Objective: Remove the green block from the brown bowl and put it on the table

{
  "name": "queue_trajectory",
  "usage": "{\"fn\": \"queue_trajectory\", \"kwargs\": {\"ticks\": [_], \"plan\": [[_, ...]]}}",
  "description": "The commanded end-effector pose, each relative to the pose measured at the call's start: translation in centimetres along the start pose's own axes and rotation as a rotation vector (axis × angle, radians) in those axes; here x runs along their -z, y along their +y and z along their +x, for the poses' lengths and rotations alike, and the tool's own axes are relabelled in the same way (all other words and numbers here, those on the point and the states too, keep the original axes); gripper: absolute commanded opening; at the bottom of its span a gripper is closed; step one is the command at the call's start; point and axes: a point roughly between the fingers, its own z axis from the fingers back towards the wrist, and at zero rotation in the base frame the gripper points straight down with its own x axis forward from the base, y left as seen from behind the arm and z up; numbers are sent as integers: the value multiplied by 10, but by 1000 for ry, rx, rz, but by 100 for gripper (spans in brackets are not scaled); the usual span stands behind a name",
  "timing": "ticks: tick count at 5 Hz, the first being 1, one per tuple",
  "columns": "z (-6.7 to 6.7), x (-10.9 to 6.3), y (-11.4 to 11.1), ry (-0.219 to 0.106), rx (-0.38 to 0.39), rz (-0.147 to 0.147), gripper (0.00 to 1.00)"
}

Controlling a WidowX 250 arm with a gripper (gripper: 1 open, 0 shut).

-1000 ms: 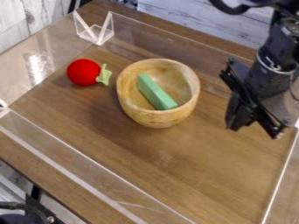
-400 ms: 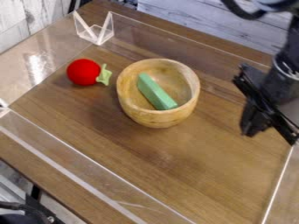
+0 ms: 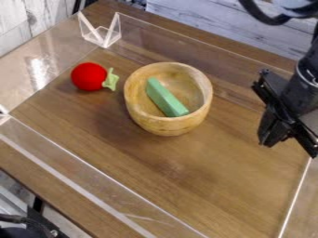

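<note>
Green block: lies slanted inside the brown bowl, mid-table.
Pincer: pressed together, holding nothing, pointing down at the right edge, well apart from the bowl.
Red ball: left of the bowl on the table.

The dark wood-grain table with clear plastic walls carries the brown bowl and, apart, a red ball, perhaps green-tipped.
</note>
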Motion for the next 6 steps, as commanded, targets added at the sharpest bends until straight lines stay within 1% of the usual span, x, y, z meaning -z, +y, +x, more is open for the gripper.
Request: {"fn": "queue_trajectory", "kwargs": {"ticks": [1, 2, 3, 4, 5, 6], "plan": [[6, -19, 12, -54, -9, 16, 0], [6, -24, 18, -51, 30, 28, 0], [0, -29, 25, -33, -34, 35, 100], [-6, -26, 46, -16, -104, 41, 100], [-20, -23, 82, -7, -243, 42, 100], [-41, -6, 115, -4, -344, 50, 100]]}}
